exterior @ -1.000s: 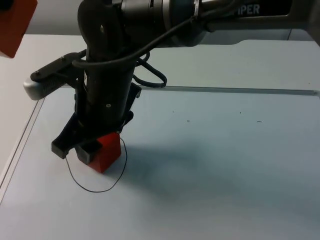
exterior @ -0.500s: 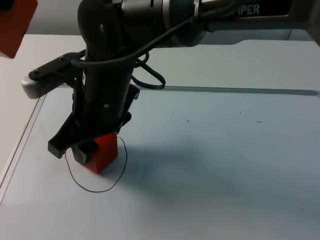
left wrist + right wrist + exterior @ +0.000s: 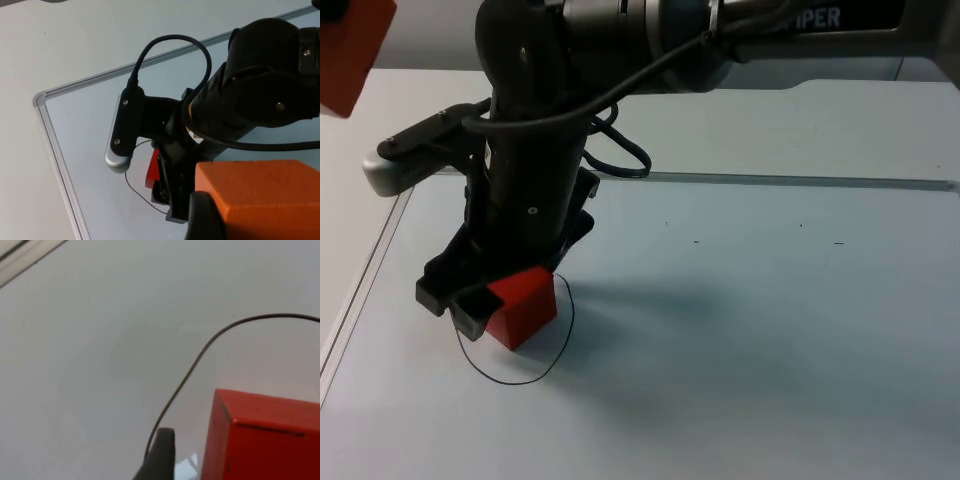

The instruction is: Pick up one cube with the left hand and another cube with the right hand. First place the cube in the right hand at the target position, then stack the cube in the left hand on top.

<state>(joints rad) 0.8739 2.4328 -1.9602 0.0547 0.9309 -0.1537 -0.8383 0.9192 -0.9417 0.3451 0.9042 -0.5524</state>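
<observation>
Red cube point(image 3: 523, 307) sits on the table point(image 3: 770, 330) inside the drawn black circle point(image 3: 525, 378), my target mark. Right gripper point(image 3: 480, 305) is low around the cube; its fingers point(image 3: 161, 452) look parted, with a gap to the cube's side, so I judge it released. Orange cube point(image 3: 262, 197) is gripped in the left gripper point(image 3: 210, 220), fingers closed on it, held high above and well off to the side of the circle. First placement looks done; I reckon clearing the right arm and stacking remain. Arm casing reads "PIPER" point(image 3: 815, 18), partly cut off
</observation>
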